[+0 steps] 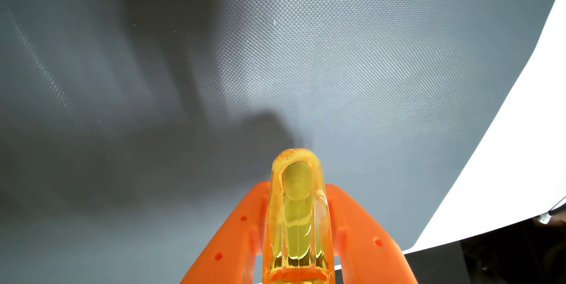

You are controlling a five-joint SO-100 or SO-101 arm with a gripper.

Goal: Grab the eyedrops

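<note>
Eyedrops (297, 219) in orange jaws, grey mat (153, 88) below

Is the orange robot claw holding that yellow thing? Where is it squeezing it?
Yes. The end effector is shut on the yellow eyedrops bottle, its fingers pressing both long sides, above the grey mat.

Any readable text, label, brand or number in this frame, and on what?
None readable.
Eyedrops, clear yellow, held between the orange tool fingers: no label or print on the side that shows.
Grey mat: only a woven texture, no marks.
White surface: blank.
</note>
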